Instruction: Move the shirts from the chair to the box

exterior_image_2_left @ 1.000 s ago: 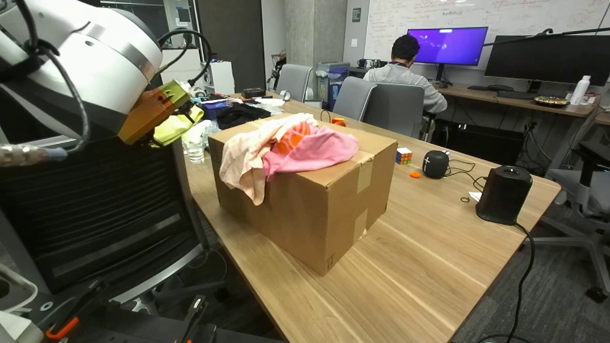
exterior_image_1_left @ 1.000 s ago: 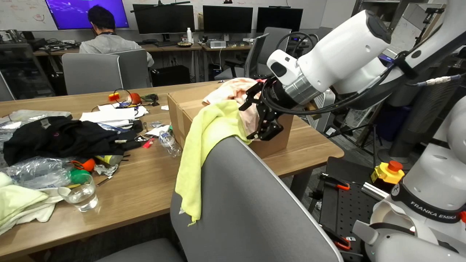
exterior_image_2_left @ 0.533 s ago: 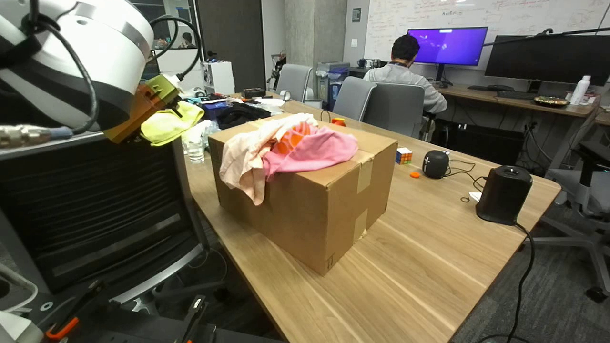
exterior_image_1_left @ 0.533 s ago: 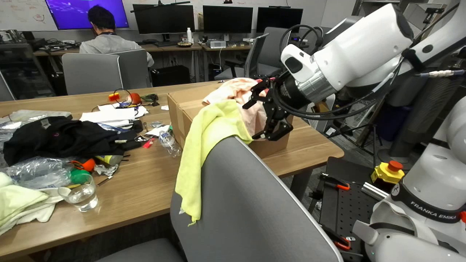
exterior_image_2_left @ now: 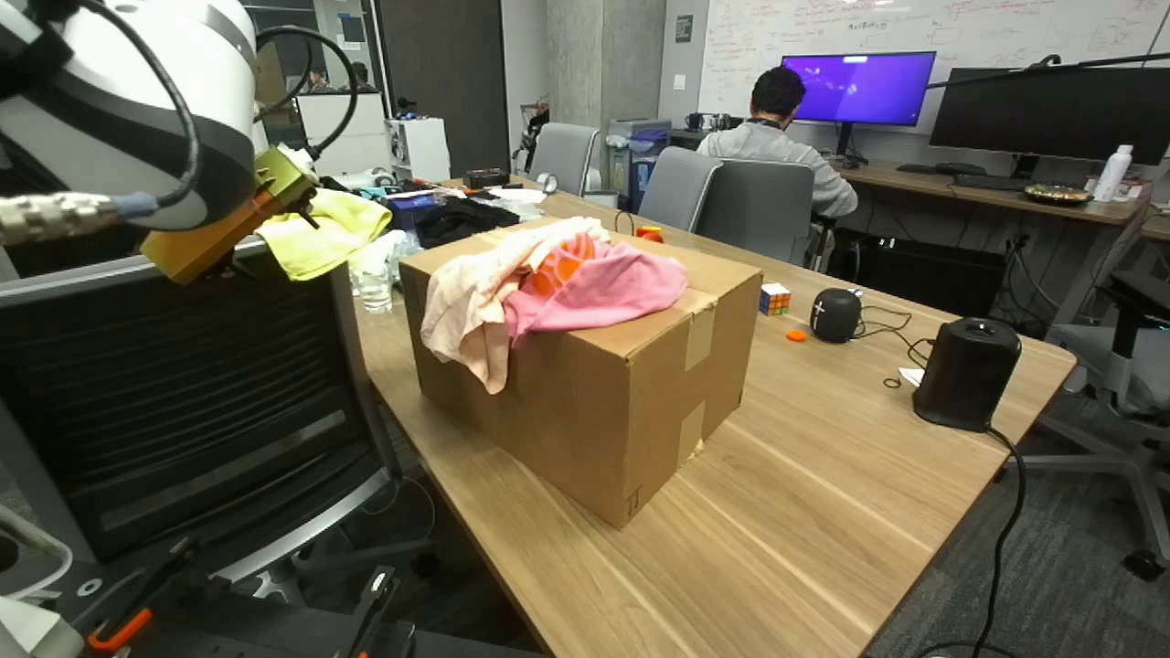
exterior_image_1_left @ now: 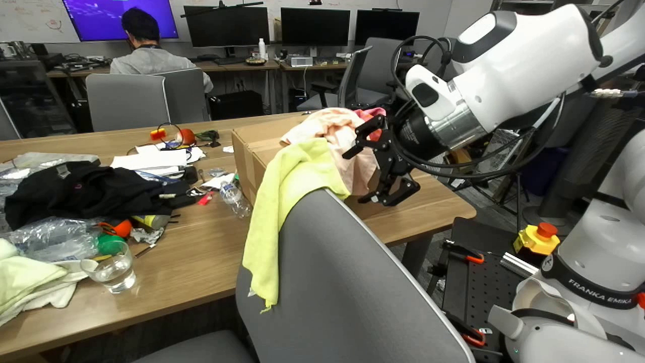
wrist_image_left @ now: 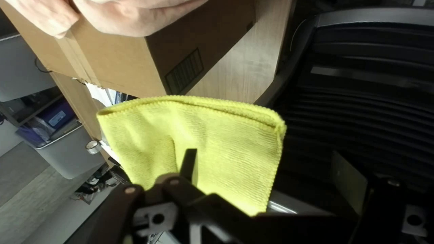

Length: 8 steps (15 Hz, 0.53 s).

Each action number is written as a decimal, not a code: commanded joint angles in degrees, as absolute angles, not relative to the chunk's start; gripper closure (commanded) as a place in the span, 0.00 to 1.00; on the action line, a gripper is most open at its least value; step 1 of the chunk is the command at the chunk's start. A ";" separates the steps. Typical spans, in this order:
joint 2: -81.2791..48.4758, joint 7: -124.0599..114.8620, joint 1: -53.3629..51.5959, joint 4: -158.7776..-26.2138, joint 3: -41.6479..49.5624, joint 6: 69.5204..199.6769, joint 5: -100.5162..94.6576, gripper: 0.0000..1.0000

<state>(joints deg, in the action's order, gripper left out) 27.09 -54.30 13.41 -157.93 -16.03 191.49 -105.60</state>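
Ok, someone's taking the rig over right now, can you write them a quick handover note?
Gripper: open, holding nothing, near the yellow cloth.
Things: yellow cloth draped over the chair back; peach cloth and pink cloth on top of the box, the peach one hanging over an edge.
Done: those two are on the box.
Left: yellow cloth to the box.

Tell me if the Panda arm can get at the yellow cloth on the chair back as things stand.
Probably yes: the open tool faces the yellow cloth, and the wrist view shows nothing else between them. The chair back under the cloth could hinder the grasp.
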 commanded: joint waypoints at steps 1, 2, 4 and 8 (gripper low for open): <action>28.42 -63.37 7.81 -157.93 -13.31 189.91 -112.47 0.00; 28.29 -65.60 6.00 -157.94 -12.49 189.09 -113.90 0.00; 29.02 -70.41 0.55 -157.94 -9.58 186.22 -116.54 0.00; 29.93 -84.99 -12.81 -157.90 -2.23 176.25 -127.31 0.00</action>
<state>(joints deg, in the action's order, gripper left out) 27.69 -73.68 -3.57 -157.90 -7.53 182.61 -118.71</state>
